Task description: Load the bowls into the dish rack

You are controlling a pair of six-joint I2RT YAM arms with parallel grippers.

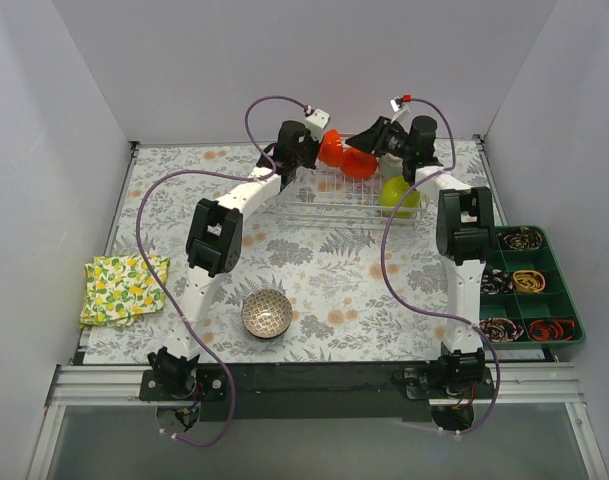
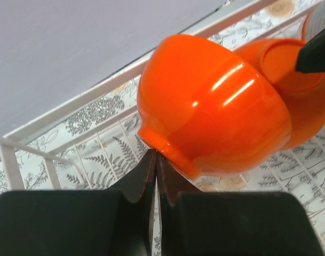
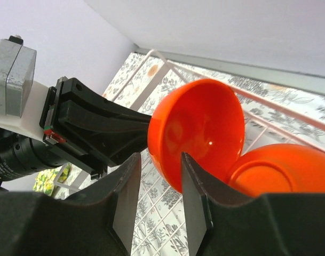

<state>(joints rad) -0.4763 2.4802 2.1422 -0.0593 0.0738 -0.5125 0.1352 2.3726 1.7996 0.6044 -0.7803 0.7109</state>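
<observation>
Far edge of the table, as I see it from my remote station. The orange bowl stands on edge at the dish rack, hollow toward the right wrist camera. Its lowest part is hidden, so I cannot tell whether the wires carry it. The right tool is partly open, its fingers clear of the bowl. The left tool is fully closed, its tips at the bowl's foot, on the outside, with nothing visibly gripped. A second orange bowl sits just beside the first. A lime-green bowl stands at the rack's right end. A dark patterned bowl rests on the table near the arm bases.
</observation>
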